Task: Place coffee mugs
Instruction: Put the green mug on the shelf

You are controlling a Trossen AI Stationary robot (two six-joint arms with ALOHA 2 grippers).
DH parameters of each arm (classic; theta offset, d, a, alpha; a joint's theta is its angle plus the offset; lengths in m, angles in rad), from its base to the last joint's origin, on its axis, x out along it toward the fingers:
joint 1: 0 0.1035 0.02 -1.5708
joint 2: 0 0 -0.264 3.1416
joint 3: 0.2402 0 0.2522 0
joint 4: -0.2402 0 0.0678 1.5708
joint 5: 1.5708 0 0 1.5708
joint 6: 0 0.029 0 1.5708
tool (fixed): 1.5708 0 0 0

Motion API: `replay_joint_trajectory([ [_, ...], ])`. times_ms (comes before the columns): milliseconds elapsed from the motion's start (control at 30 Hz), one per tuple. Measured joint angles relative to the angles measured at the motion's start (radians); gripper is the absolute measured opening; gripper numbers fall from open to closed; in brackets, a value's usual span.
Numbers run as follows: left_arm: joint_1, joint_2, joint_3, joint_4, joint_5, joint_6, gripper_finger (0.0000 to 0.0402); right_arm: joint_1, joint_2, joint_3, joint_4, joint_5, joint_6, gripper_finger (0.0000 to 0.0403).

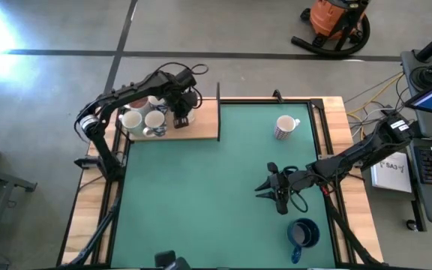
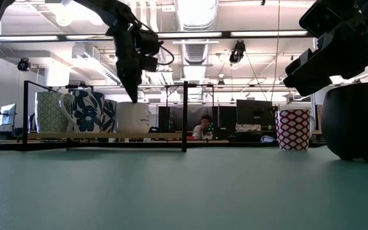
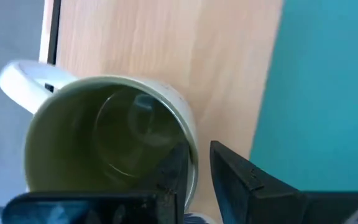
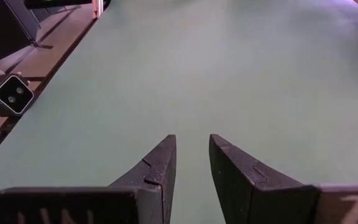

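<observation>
A cream mug (image 3: 110,137) stands upright on the wooden shelf (image 1: 205,124) at the table's far left corner, beside a white mug (image 1: 131,120) and a blue-flowered mug (image 2: 88,112). The left gripper (image 3: 194,165) hangs over it, one finger inside the rim and one outside, slightly parted astride the wall. A red-patterned mug (image 1: 284,127) sits near the far right edge, a dark blue mug (image 1: 303,234) near the front right. The right gripper (image 4: 190,163) hovers between them over the green mat (image 1: 201,202), fingers parted, empty.
</observation>
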State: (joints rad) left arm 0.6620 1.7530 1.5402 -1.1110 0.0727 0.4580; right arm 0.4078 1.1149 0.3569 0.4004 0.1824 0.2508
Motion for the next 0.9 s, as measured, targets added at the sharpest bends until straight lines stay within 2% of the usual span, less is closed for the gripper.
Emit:
replay_joint_trajectory([
  [333,-0.012,-0.043,-0.003,-0.016,-0.03,-0.068,0.0049,0.0,0.0,0.0,0.0,-0.002,0.0,0.0086],
  [567,-0.082,-0.069,-0.004,-0.018,-0.026,-0.049,0.0049,0.0,0.0,0.0,0.0,-0.002,0.0,0.0086],
  [733,-0.119,-0.071,-0.021,-0.026,0.051,-0.046,0.0049,0.0,0.0,0.0,0.0,-0.002,0.0,0.0086],
  [900,-0.121,-0.071,-0.059,0.009,0.042,-0.052,0.0049,0.0,0.0,0.0,0.0,-0.002,0.0,0.0086],
])
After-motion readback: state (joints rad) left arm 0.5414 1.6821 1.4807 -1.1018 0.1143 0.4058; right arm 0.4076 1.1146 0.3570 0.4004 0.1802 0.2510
